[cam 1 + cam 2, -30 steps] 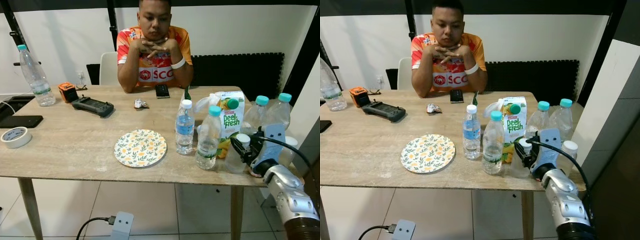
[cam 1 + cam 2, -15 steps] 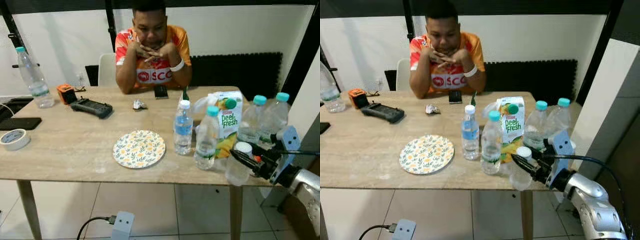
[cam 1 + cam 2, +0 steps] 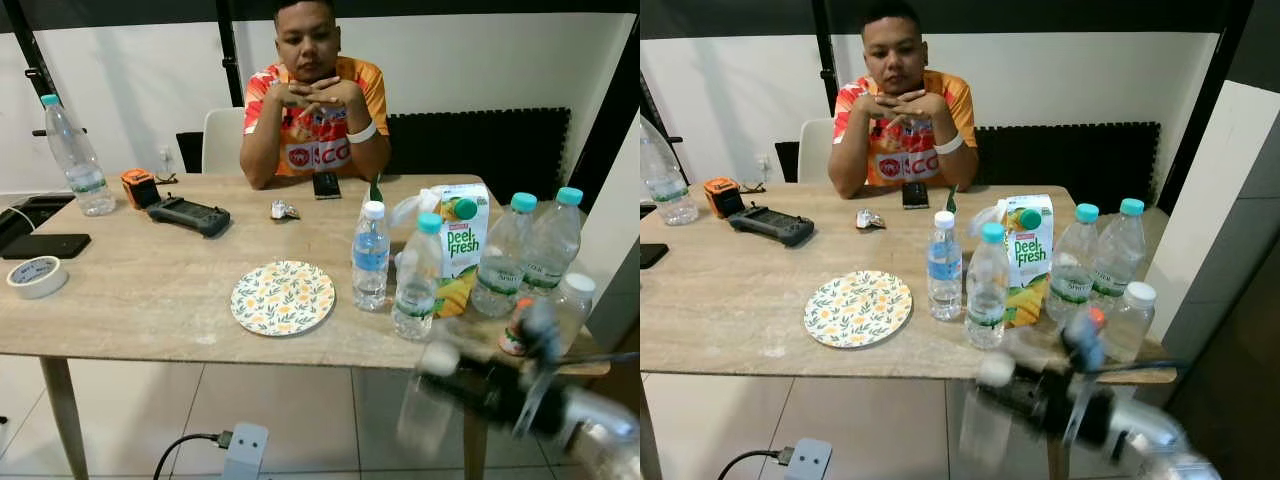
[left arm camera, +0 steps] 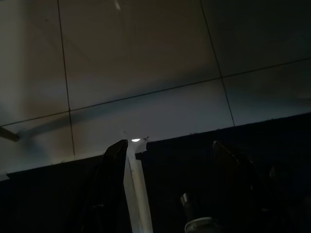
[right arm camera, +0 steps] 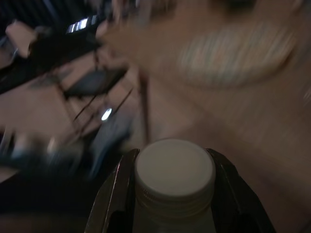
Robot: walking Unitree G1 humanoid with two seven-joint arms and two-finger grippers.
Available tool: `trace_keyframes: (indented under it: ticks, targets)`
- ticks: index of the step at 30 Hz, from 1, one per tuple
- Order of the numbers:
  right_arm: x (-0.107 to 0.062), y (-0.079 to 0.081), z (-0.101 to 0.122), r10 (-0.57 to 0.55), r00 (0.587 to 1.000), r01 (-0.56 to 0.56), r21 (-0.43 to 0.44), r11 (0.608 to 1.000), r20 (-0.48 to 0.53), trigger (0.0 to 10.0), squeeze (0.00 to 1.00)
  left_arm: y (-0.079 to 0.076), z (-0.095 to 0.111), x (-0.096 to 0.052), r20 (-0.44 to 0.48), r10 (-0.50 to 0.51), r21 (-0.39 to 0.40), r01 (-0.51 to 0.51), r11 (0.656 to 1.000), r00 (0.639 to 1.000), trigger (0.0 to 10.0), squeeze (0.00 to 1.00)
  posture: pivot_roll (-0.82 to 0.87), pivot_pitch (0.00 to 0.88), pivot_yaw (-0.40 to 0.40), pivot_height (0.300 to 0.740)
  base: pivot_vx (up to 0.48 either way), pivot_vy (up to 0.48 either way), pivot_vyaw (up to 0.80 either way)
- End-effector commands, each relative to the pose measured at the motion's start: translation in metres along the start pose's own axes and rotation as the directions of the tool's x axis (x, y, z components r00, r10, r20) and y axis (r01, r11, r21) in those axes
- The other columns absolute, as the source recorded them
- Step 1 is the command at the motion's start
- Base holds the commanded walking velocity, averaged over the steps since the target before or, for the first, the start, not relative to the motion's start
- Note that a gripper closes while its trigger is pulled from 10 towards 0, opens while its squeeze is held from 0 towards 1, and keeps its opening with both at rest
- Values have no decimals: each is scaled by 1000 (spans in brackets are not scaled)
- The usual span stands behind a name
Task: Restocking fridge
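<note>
My right gripper [image 3: 482, 386] is shut on a clear bottle with a white cap [image 3: 426, 402]. It holds the bottle blurred in the air, in front of and below the table's front right edge. In the right wrist view the cap [image 5: 175, 167] sits between the two black fingers [image 5: 118, 190]. On the table's right part stand several water bottles with teal caps [image 3: 416, 278], one with a white cap and blue label [image 3: 370, 256], a juice carton [image 3: 459, 247], another white-capped bottle [image 3: 571, 306] and a small red-capped bottle [image 3: 514, 327]. My left gripper [image 4: 167, 145] hangs open over light floor tiles.
A person [image 3: 315, 95] sits at the table's far side, hands under chin. A flowered plate [image 3: 282, 297] lies mid-table. At the left are a tape roll [image 3: 32, 276], a phone [image 3: 43, 245], a controller [image 3: 188, 213] and a tall bottle [image 3: 72, 157]. My left gripper's bracket and cable hang above the floor.
My right gripper has carried the white-capped bottle off the table's right front edge, down and leftward below the tabletop. The head view has shifted a little.
</note>
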State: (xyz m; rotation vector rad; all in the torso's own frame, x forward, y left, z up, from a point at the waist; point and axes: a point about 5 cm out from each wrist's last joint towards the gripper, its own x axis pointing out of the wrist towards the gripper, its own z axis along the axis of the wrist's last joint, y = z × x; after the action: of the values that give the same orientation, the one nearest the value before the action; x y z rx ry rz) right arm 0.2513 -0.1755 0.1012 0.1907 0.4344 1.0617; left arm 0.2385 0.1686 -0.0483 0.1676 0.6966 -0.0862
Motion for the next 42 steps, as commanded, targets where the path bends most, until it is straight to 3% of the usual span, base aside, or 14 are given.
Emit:
trace_keyframes:
  ticks: [1, 6, 9, 11, 14, 16, 20, 27, 29, 31, 32, 33, 39, 42]
  targets:
    - [4, -4, -8, -25, 999, 25, -21, 999, -28, 0, 0, 2, -6, -2, -20, 1, 10, 0, 1000, 1000, 10000, 0, -15, 65, 25, 740, 0, 0, 0]
    - [23, -16, -64, -176, 958, 175, -23, 984, -226, 0, 0, 2, -7, -2, -23, 2, 7, -2, 1000, 1000, 10000, 0, -15, 67, 24, 740, 0, 0, 0]
    - [27, -19, -77, -229, 930, 226, -42, 973, -288, 0, 0, 2, -7, -2, -25, 3, 2, -3, 1000, 1000, 10000, 0, -15, 69, 22, 740, 0, 0, 0]
    - [35, -26, -99, -365, 853, 356, -95, 930, -373, 0, 0, 1, -7, -1, -31, 3, -16, -4, 1000, 999, 10000, 0, -15, 70, 18, 740, 0, 0, 0]
    - [39, -29, -109, -437, 808, 427, -117, 897, -396, 0, 0, 0, -7, -1, -35, 4, -30, -5, 1000, 999, 10000, 0, -13, 66, 13, 740, 0, 0, 0]
    - [44, -32, -124, -535, 723, 540, -125, 832, -437, 0, 0, 0, -7, -1, -41, 13, -69, -16, 998, 999, 10000, 0, -12, 63, 3, 740, 0, 0, 0]
    - [44, -38, -131, -658, 626, 672, -138, 728, -420, 0, 0, 0, -6, 0, -57, 23, -84, -27, 996, 998, 10000, 0, -12, 64, -8, 740, 0, 0, 0]
    - [45, -40, -135, -706, 583, 741, -94, 665, -401, 0, 0, 4, -5, 1, -58, 47, -36, -49, 998, 997, 10000, 0, -20, 58, -12, 740, 0, 0, 0]
    - [45, -40, -138, -703, 584, 745, -77, 663, -407, 6275, 0, 4, -3, 1, -53, 42, -38, -44, 998, 998, 10000, 0, -22, 51, -9, 740, 0, 0, 0]
    - [45, -40, -138, -703, 584, 745, -77, 663, -407, 6275, 0, 4, -3, 1, -53, 42, -38, -44, 998, 998, 10000, 0, -22, 51, -9, 740, 0, 0, 0]
    - [45, -39, -139, -703, 581, 745, -79, 662, -412, 9255, 0, 4, -2, 1, -47, 40, -42, -42, 998, 998, 10000, 0, -22, 48, -8, 740, 0, 0, 0]
    - [45, -39, -141, -701, 580, 749, -67, 659, -415, 10000, 0, 5, -1, 2, -42, 42, -33, -44, 998, 998, 10000, 0, -22, 44, -6, 740, 0, 0, 0]
    - [38, -39, -149, -730, 529, 779, -93, 620, -433, 10000, 0, 14, 3, 3, -37, 122, 41, -120, 992, 992, 10000, 0, -22, 29, -3, 740, 0, 0, 0]
    - [37, -39, -150, -732, 520, 782, -100, 616, -439, 10000, 0, 18, 4, 2, -6, 167, -5, -167, 986, 986, 10000, 0, -22, 27, -6, 740, 0, 0, 0]
